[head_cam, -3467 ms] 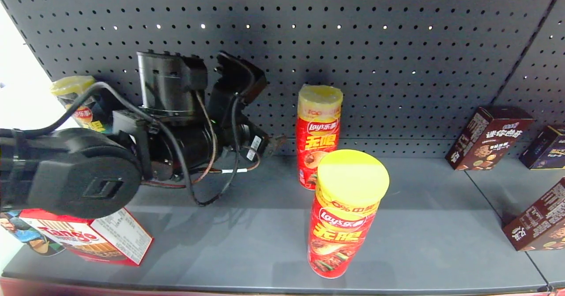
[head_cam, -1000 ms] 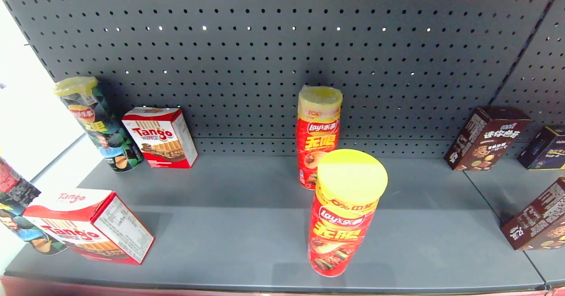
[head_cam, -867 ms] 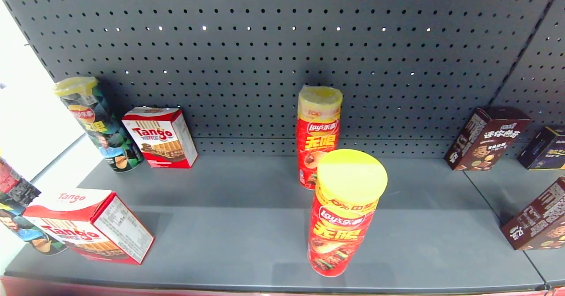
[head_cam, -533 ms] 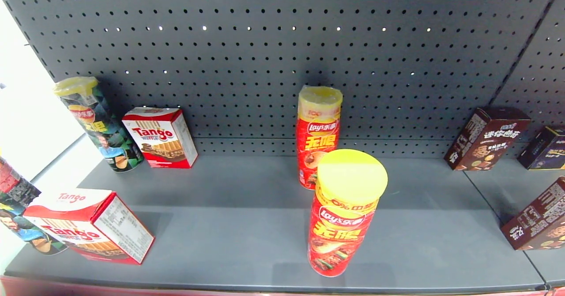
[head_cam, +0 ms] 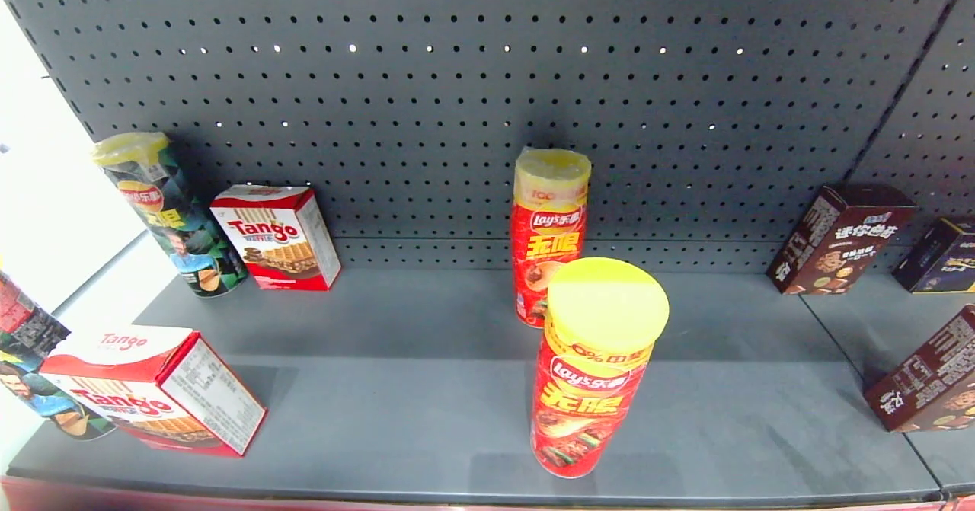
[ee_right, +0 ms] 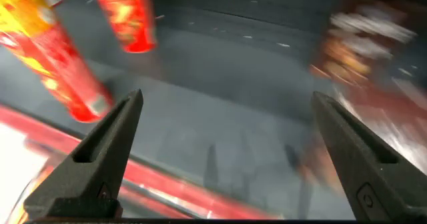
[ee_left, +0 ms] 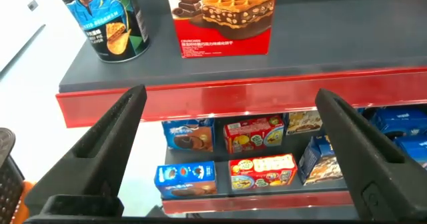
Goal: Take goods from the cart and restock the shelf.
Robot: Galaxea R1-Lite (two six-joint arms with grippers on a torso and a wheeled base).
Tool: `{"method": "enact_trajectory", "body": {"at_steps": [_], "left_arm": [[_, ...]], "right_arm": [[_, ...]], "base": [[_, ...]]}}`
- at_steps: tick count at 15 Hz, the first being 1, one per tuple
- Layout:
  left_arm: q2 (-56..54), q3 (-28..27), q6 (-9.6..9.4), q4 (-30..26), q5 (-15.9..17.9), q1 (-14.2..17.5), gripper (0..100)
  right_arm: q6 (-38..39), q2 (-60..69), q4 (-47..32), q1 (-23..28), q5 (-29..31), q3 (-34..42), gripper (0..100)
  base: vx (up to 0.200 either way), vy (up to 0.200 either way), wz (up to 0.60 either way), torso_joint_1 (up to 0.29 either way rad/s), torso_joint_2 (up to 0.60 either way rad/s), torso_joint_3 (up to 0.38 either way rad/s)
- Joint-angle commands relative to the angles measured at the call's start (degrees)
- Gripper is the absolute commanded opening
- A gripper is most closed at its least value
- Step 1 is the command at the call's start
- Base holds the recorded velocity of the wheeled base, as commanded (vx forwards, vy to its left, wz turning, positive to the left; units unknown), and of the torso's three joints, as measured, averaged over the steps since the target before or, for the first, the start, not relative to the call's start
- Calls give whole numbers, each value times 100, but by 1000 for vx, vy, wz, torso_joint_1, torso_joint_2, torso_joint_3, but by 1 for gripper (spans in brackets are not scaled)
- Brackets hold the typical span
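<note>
Now that the left arm has withdrawn, a wafer box [head_cam: 276, 237] stands at ten o'clock on the shelf [head_cam: 426, 389] — one item restocked; left jaws and right jaws gape empty — cart next.

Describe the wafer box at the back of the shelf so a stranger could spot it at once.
Look at the grey shelf with the pegboard back and go to its rear left corner. There, just right of a dark crisp can with a yellow lid, stands a red-and-white wafer box. Unlike the other wafer box, angled at the front edge, it faces forward at the back.
</note>
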State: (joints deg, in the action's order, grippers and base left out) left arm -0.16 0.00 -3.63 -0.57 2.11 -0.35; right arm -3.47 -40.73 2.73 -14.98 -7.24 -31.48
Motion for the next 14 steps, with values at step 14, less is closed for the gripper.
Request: {"method": "enact_trajectory", "body": {"at_steps": [14], "left_arm": [[16, 0, 205, 5, 9, 0, 100]], "right_arm": [[-452, -3626, 949, -2351, -181, -430, 100]], "base": [[0, 0, 0, 0, 0, 0]]}}
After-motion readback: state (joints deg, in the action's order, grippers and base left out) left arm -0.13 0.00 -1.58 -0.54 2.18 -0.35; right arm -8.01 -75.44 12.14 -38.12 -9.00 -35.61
